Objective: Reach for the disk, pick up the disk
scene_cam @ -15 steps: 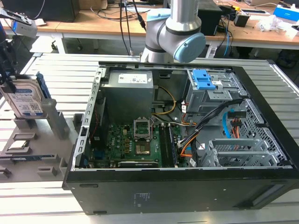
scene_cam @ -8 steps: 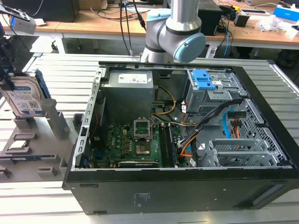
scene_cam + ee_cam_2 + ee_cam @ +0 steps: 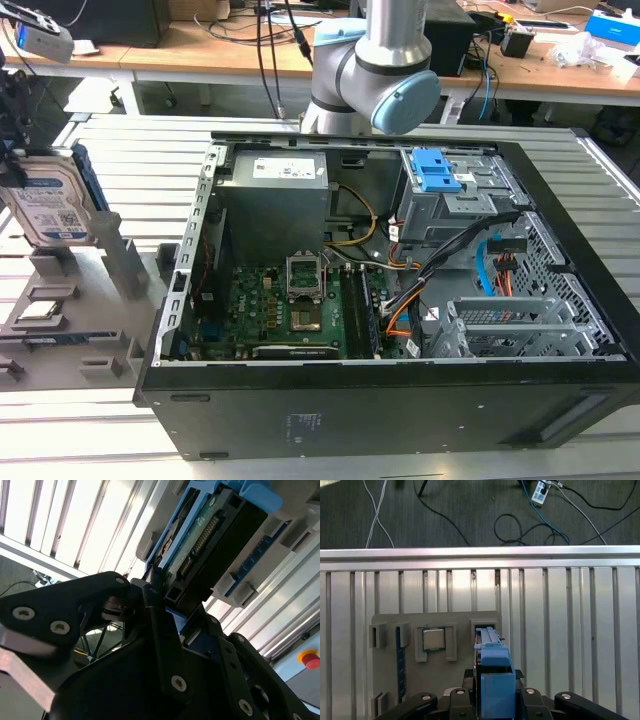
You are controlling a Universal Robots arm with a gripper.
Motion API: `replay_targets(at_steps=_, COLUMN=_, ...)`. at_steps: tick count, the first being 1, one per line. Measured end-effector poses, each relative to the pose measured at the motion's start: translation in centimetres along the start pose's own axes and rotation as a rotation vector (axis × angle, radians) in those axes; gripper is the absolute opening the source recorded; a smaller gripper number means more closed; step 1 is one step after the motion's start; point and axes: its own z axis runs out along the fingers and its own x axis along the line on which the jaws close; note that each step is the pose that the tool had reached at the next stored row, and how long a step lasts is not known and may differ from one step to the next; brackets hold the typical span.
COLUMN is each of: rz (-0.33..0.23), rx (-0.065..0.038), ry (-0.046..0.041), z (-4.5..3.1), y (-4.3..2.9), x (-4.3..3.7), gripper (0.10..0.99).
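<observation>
At gray fixture: I'm holding disk upright, lining up with its slot
gripper: clenching disk's top edge so it's hanging straight

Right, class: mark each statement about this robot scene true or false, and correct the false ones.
1. The disk stands on edge outside the computer case. True.
2. The gripper is reaching into the case. False: it grips the disk at the grey fixture.
3. A processor chip sits in that fixture. True.
4. The case is closed. False: it is open, with its motherboard showing.
</observation>
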Motion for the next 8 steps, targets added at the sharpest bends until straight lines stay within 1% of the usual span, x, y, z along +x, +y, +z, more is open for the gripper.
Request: replay_targets(at_steps=8, rz=0.000, rx=0.000, ry=0.0000, z=-1.01, y=0.04, x=0.00, gripper=0.369)
